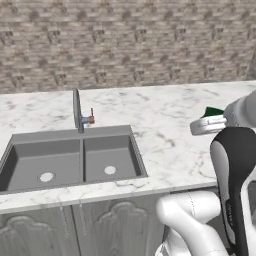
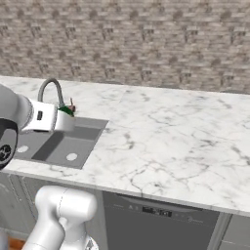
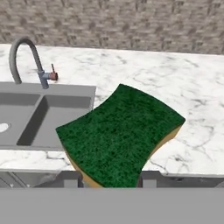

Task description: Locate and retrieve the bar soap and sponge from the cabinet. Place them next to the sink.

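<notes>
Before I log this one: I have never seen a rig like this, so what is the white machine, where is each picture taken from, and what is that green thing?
The white machine is a robot arm on a base that can drive, in a rendered kitchen. Two pictures come from cameras on the base, behind the arm to its left and right, looking down over a marble counter. The third comes from a camera on the hand, looking along the end effector.

Set into the counter is a grey double-basin sink with a slim faucet that has a small red handle. Behind is a brick wall.

The green thing is the sponge: dark green on top, yellow beneath. The end effector is closed on it, holding it above the counter just to the right of the sink. It bulges as if squeezed.
</notes>
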